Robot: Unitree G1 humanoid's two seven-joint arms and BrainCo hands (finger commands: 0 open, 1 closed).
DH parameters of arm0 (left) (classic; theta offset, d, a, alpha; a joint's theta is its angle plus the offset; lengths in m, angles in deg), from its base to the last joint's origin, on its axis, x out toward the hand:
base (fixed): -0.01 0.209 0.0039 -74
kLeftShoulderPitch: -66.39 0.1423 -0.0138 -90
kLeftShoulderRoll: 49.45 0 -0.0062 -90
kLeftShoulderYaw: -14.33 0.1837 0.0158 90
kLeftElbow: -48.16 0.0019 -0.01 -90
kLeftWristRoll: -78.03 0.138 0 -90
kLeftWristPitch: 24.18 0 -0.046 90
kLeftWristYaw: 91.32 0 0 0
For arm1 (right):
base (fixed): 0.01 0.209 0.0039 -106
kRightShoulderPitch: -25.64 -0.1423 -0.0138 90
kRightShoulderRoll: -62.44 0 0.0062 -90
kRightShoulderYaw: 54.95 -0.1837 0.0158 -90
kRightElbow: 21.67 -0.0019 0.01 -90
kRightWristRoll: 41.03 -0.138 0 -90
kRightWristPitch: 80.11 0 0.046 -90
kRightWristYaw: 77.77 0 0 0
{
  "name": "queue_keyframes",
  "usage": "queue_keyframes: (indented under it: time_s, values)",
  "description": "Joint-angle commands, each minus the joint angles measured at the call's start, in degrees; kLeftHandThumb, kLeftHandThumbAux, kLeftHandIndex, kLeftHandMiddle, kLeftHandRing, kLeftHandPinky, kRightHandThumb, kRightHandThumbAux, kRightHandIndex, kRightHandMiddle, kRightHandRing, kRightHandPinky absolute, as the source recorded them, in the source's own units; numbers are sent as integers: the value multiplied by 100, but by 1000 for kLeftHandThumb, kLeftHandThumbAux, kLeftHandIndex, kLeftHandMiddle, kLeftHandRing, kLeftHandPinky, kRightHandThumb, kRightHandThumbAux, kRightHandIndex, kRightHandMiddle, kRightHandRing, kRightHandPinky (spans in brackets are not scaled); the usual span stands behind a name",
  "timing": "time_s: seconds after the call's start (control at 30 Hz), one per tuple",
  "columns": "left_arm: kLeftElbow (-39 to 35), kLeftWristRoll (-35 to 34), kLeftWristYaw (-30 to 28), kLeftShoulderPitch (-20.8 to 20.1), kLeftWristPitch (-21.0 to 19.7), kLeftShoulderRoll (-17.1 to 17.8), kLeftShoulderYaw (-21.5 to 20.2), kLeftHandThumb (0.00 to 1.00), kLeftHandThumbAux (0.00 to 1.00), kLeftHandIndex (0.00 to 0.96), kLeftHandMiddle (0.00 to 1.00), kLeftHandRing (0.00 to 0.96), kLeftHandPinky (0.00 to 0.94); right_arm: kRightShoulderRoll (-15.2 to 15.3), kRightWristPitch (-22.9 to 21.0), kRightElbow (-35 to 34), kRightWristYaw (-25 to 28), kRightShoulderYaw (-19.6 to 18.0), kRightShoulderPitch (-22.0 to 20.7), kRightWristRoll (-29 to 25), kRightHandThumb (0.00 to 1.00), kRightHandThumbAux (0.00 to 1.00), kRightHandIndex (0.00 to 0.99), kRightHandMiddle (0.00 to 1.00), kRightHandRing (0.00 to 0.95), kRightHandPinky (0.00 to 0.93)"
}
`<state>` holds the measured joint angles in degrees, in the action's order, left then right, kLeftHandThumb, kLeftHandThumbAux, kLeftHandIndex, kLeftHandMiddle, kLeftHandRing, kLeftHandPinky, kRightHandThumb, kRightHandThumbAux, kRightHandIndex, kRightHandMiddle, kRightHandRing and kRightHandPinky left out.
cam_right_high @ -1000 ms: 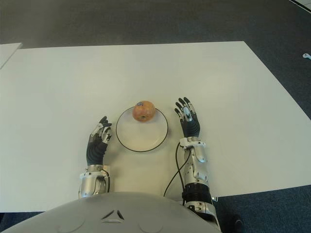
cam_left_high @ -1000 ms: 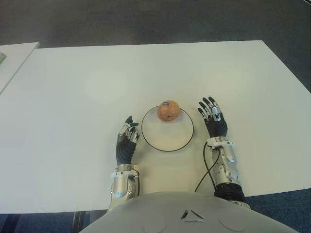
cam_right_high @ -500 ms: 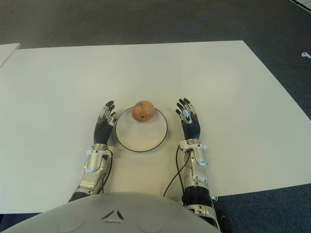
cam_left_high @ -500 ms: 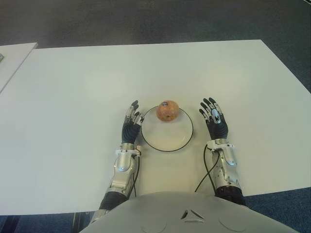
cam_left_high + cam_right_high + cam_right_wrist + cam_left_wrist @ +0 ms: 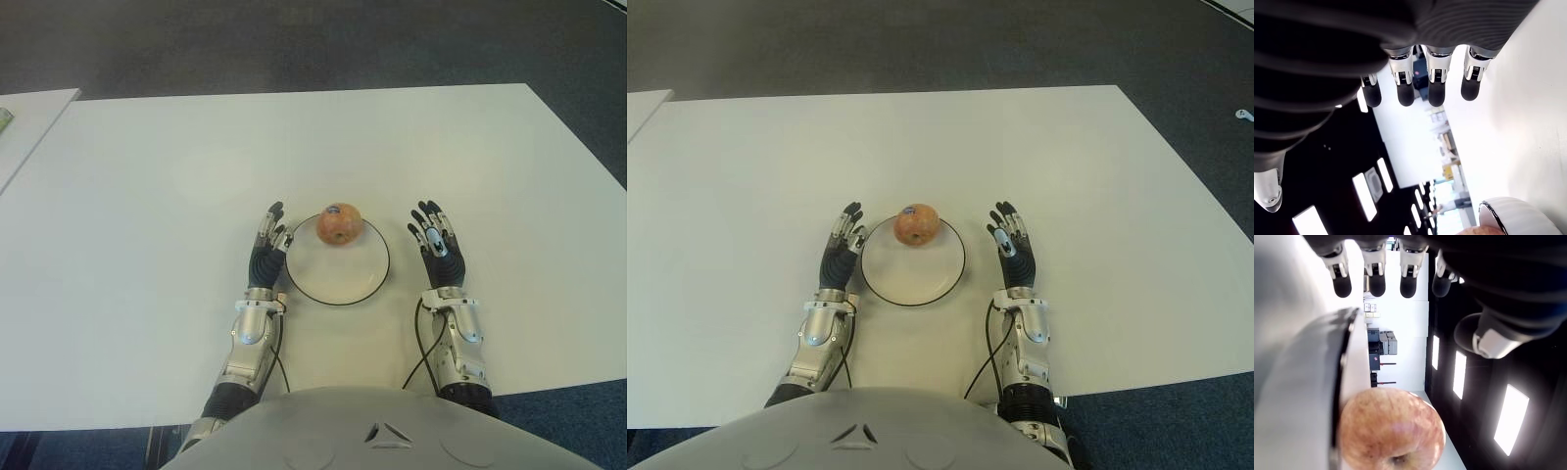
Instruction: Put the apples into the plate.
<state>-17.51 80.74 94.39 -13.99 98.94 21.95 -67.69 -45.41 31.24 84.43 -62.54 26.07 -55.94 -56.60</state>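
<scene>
The right hand (image 5: 437, 248) has moved slightly away from the plate (image 5: 338, 288); the apple (image 5: 339, 222) stays inside. Both hands' fingers are extended and hold nothing, the left hand (image 5: 266, 254) just beside the plate.

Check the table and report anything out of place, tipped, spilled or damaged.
Nothing stands out. The apple sits on the far edge of the plate, which lies flat on the table. The left hand and right hand flank the plate, fingers spread, holding nothing.
</scene>
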Motion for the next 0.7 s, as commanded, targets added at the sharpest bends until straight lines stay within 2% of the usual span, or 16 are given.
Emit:
queue_keyframes:
  time_s: [0.03,0.5,0.7]
  values:
    - [495,31,-152,239,-236,30,-26,82,446,0,0,0,0,-28,-133,287,-93,-26,317,62,109,510,102,125,79,72]
    - [444,49,-185,402,-114,-86,3,69,503,10,0,0,0,42,-226,196,-126,-77,397,0,114,495,120,162,107,100]
    - [475,34,-164,473,45,-182,51,60,514,18,0,0,0,132,-248,244,-15,-122,353,-105,124,506,125,163,107,82]
